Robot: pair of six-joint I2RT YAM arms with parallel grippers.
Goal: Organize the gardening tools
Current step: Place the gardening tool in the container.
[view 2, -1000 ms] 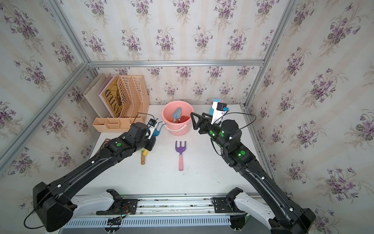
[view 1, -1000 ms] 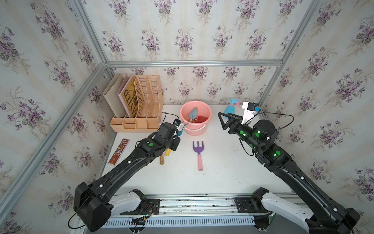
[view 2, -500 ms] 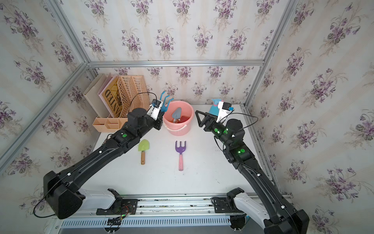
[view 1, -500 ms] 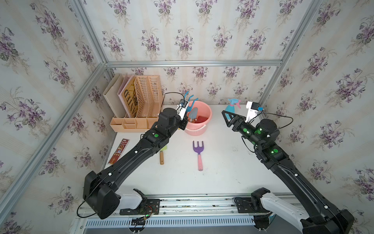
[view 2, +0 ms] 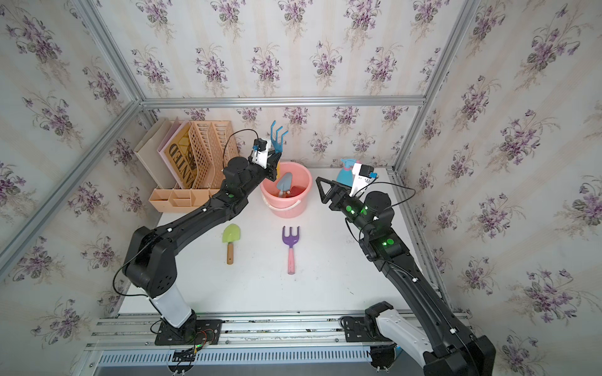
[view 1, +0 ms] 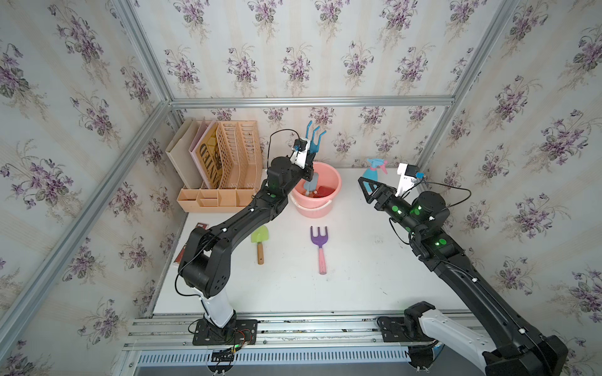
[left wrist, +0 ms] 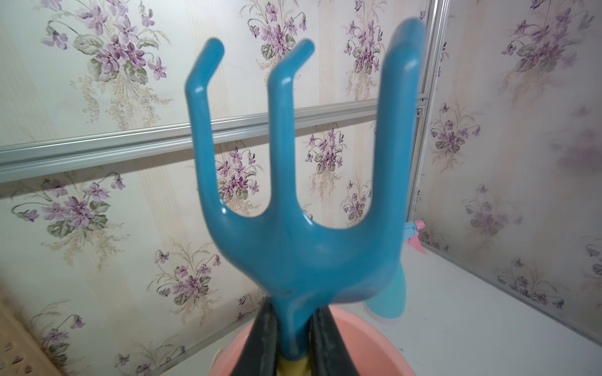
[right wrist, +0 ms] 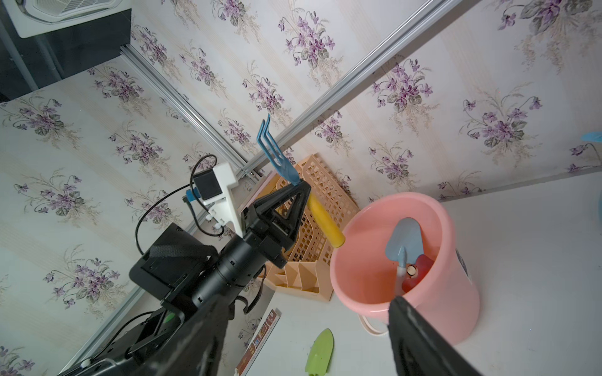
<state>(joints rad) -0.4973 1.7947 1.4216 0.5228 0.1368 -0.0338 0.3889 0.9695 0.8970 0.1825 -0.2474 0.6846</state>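
My left gripper [view 1: 308, 166] [view 2: 273, 162] [left wrist: 293, 314] is shut on the neck of a blue fork [view 1: 314, 140] [view 2: 278, 138] [left wrist: 303, 247]. It holds the fork tines-up over the left rim of the pink bucket [view 1: 321, 210] [view 2: 290, 208] [right wrist: 456, 312], and its yellow handle [right wrist: 325, 224] points down toward the rim. A light-blue trowel [view 1: 309, 186] [right wrist: 405, 242] and a red shovel [view 1: 324, 192] [right wrist: 422, 267] lie inside the bucket. On the table lie a green shovel [view 1: 259, 236] [view 2: 231, 234] and a purple fork [view 1: 320, 239] [view 2: 290, 239]. The spray bottle [view 1: 374, 167] [view 2: 345, 172] stands at the back right. My right gripper [view 1: 366, 190] [view 2: 325, 192] [right wrist: 303, 306] hovers open and empty, right of the bucket.
A tan desk organiser [view 1: 228, 162] [view 2: 195, 162] with file holders and small front compartments fills the back left corner. A brown packet [view 1: 199, 226] lies along the table's left edge. Wallpapered walls with metal rails close in the back and both sides.
My left arm has lifted the blue fork from low beside the green shovel up and back to above the bucket's rim. My right arm has shifted slightly toward the back right.
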